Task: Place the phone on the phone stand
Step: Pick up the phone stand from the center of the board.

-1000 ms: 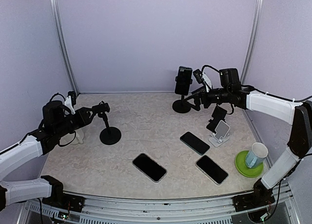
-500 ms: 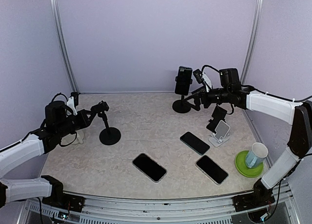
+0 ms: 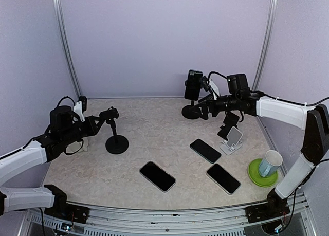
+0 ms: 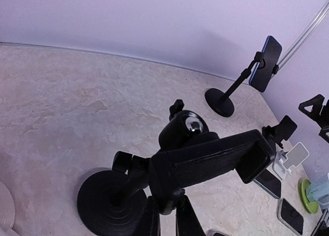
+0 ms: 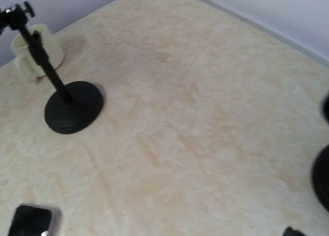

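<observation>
beige marbled tabletop (image 3: pixel 154 128): left gripper (image 3: pixel 104 115) pinched the head of the black round-based phone stand (image 3: pixel 116 142) while the nearest flat black phone (image 3: pixel 157 176) lay to its right, long axis diagonal, nearward of the spread right gripper (image 3: pixel 205 108).

Legible text, labels, brands, numbers, signs: none. Nothing readable is found on the dark phone screens (image 3: pixel 157 176), the black stand (image 3: pixel 116 143) or the cup (image 3: pixel 270 163).

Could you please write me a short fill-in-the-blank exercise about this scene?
___ phones lie flat on the table.
The cup stands on a ___ coaster.
The far stand holds a ___.
The ___ gripper is shut on the empty stand's clamp.
Missing: three; green; phone; left.
</observation>
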{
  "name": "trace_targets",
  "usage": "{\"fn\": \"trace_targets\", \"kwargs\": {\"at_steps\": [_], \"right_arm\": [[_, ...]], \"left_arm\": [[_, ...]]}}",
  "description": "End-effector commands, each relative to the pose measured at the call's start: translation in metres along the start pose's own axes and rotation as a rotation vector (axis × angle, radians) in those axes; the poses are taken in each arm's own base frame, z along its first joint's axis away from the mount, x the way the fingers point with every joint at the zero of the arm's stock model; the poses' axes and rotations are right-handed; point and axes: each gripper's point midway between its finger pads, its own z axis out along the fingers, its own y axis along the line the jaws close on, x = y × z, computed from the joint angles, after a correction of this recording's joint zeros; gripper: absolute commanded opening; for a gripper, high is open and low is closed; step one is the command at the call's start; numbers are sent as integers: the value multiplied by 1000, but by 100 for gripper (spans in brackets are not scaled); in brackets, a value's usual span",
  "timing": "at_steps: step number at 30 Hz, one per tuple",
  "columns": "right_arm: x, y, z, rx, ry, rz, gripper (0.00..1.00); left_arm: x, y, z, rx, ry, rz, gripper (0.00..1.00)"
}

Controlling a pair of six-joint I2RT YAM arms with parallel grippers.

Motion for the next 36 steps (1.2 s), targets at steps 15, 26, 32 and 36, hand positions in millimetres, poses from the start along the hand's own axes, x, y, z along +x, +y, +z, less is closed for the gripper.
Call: {"fn": "trace_targets", "kwargs": {"at_steps": [15,26,32,36], "right_arm": [[-22,142,69,-298,-16,-157,100],[-43,162,107,-259,-29,-194,97],[-51,167,129,-285,-10,-188,87],[-48,180,139,-326,12,-191,77]], "left_arm": [[-19,-105,12,191,-103,45,0],[-14,-121,19,211,-118,33,0],[-13,-122,18,204,-111,47,0],[-13,-119,15,193,-114,53,0]]}}
